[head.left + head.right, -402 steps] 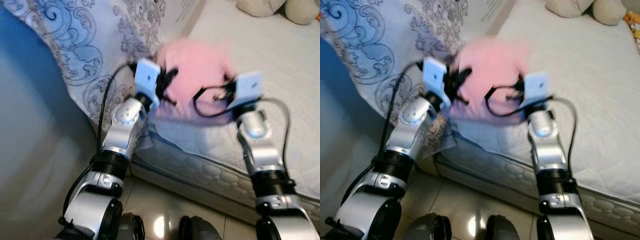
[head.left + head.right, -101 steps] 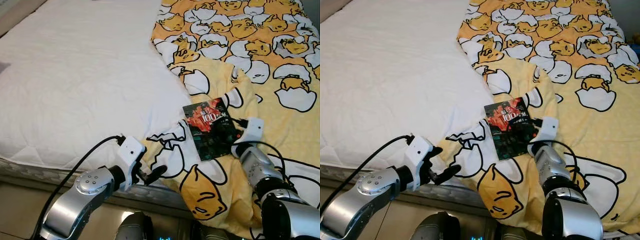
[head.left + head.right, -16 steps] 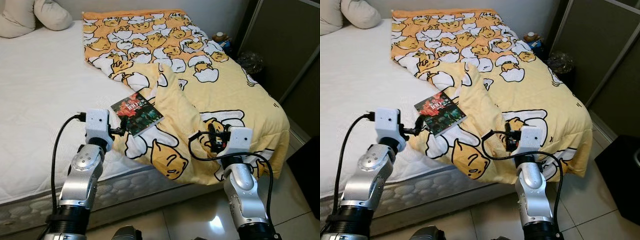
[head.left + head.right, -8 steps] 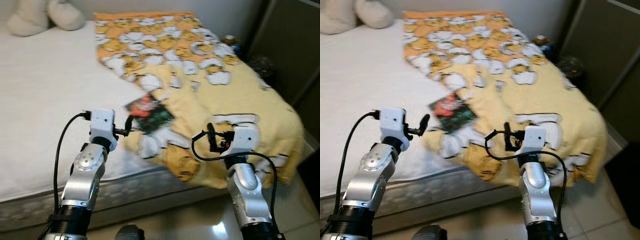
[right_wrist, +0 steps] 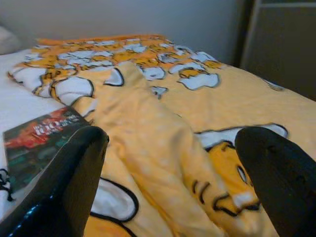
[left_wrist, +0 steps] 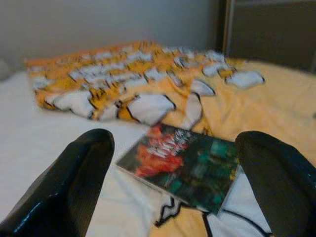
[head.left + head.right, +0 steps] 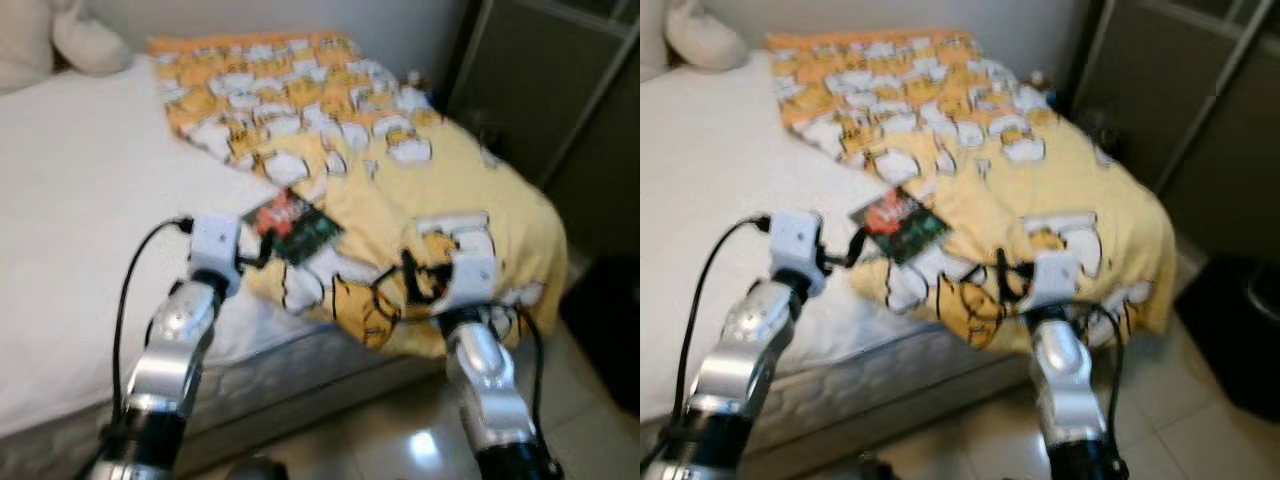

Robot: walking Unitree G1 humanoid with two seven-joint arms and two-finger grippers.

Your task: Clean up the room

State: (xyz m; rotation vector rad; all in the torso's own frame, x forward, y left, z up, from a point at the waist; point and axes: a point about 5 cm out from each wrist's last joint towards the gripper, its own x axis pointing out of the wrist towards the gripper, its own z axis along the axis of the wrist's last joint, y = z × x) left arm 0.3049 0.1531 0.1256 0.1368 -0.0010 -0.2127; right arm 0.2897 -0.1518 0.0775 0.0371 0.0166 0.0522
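Left end effector [image 7: 262,252] is raised over the near edge of the white mattress bed [image 7: 70,210], fingers spread apart and empty, pointing at the thin dark paperback book with a red and green cover [image 7: 292,227]. Right end effector [image 7: 412,277] is level with it over the draped yellow blanket printed with white egg cartoons [image 7: 440,180], fingers likewise apart, holding nothing. The book lies flat on the blanket's folded edge, beside bare mattress. Both head views are blurred.

Pink thing gone — both grippers [image 7: 262,255] [image 7: 408,275] now empty, spread.
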